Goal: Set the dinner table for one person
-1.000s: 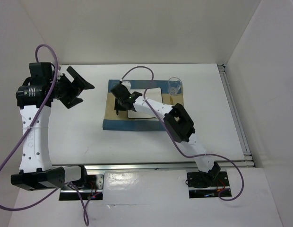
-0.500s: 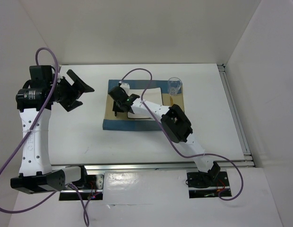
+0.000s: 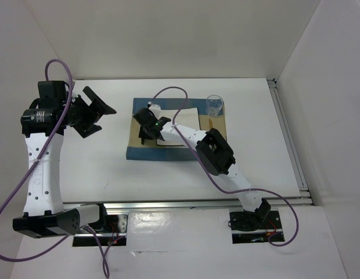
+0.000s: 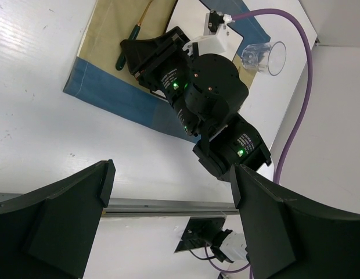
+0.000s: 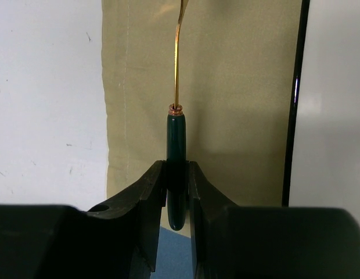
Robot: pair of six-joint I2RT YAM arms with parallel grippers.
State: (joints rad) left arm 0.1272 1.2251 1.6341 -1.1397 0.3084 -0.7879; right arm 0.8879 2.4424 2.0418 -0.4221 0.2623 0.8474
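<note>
At the upper left of the top view, the left gripper (image 3: 101,114) hangs with its fingers spread wide and empty above the dinner table (image 3: 93,165), which spans the middle of the frame. At centre, the right gripper (image 5: 177,174) pinches the green handle of a gold utensil (image 5: 176,131), its head too unclear to name, over the tan left strip of the placemat (image 3: 136,153). A glass (image 3: 214,106) stands at the mat's upper right corner.

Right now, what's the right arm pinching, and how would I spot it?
On the white dinner table lies a blue-and-tan placemat carrying a white plate. On the mat's tan strip left of the plate, the right gripper pinches a utensil. Its dark green handle and gold stem set it apart from plate and glass.
</note>
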